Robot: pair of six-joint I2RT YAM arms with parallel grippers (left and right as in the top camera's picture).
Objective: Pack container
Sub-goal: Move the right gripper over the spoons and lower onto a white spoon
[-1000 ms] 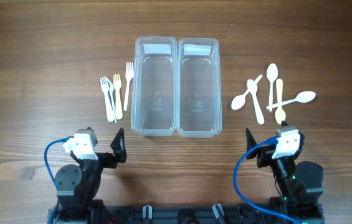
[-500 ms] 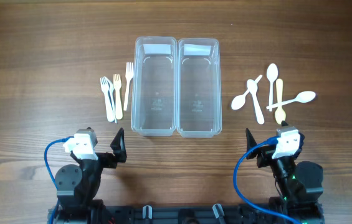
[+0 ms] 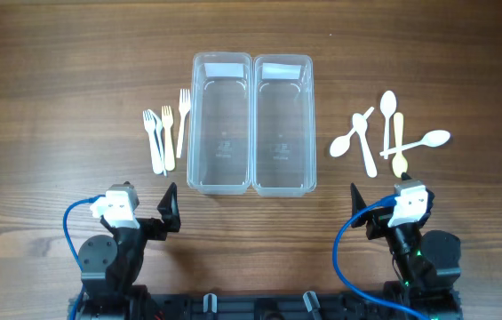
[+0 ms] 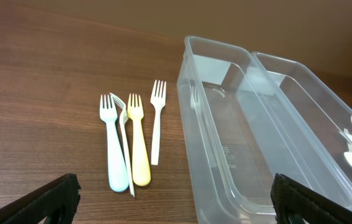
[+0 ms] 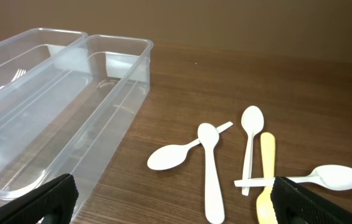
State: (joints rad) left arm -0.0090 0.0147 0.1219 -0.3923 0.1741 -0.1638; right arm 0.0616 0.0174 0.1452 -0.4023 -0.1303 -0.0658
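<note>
Two clear empty plastic containers stand side by side at the table's middle, the left one (image 3: 220, 124) and the right one (image 3: 282, 124). Several plastic forks (image 3: 164, 135) lie left of them; in the left wrist view (image 4: 130, 142) they show as pale blue, yellow and white. Several plastic spoons (image 3: 384, 135) lie to the right, white and one yellow, also in the right wrist view (image 5: 238, 158). My left gripper (image 4: 174, 199) is open and empty, near the front edge, short of the forks. My right gripper (image 5: 172, 199) is open and empty, short of the spoons.
The wooden table (image 3: 55, 89) is bare apart from these things. Blue cables loop beside each arm base, on the left (image 3: 71, 233) and on the right (image 3: 346, 258).
</note>
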